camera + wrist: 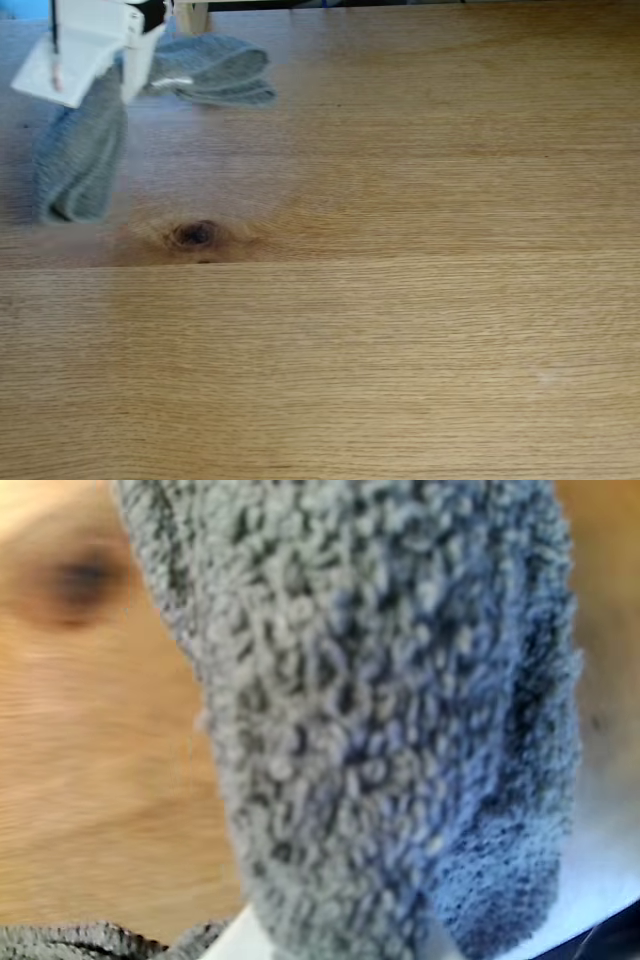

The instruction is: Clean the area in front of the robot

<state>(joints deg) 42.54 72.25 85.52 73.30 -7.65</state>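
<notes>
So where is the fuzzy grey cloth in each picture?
Fixed view: the grey cloth hangs from the robot's gripper at top left.
Wrist view: the cloth fills the middle, top to bottom.
Shared landmark: the dark knot in the wooden table.

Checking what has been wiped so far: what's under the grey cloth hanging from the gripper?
Under the grey cloth only the oak tabletop shows, its dark knot just beside the cloth's lower end. The wood directly beneath the cloth is covered, so any dirt there can't be seen.
</notes>
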